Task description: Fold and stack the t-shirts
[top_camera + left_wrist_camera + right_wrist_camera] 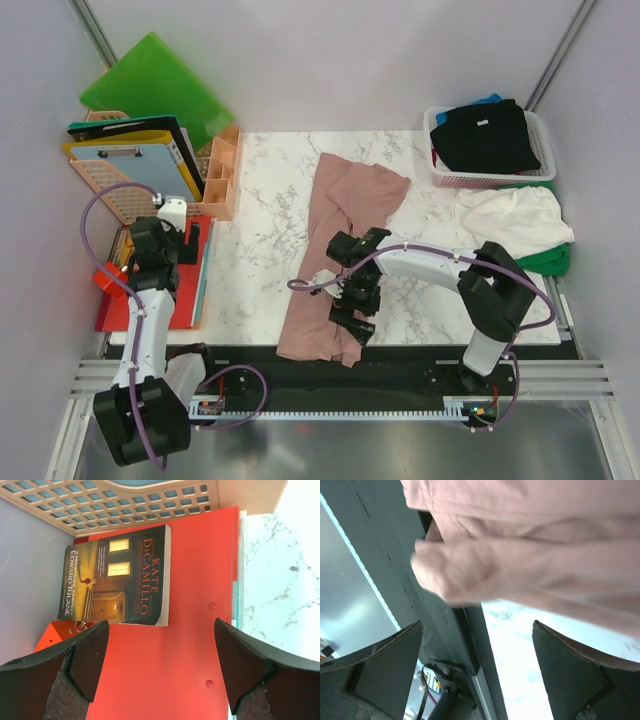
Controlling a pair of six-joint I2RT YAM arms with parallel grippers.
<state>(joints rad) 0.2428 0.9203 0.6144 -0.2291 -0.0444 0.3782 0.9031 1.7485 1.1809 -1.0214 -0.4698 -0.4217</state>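
Observation:
A dusty pink t-shirt (pixel 345 215) lies lengthwise down the middle of the marble table, its lower end draped over the near edge. My right gripper (pixel 350 325) hovers open over that lower end. In the right wrist view the pink cloth (pixel 530 555) fills the top, and nothing sits between the open fingers of the right gripper (pixel 477 670). A white t-shirt (pixel 515 218) and a green one (pixel 540 262) lie crumpled at the right. A black t-shirt (pixel 485 135) fills the basket, with a bit of blue (pixel 487 100) behind it. My left gripper (pixel 158 262) (pixel 160 670) stands open and empty above a red folder (pixel 200 580).
A white mesh basket (pixel 545 170) stands at the back right. At the left sit a peach organiser (pixel 215 175) with clipboards, a leaning green folder (pixel 155 85), and a paperback book (pixel 117 575) on the red folder. A black rail (pixel 395 565) runs along the table's near edge.

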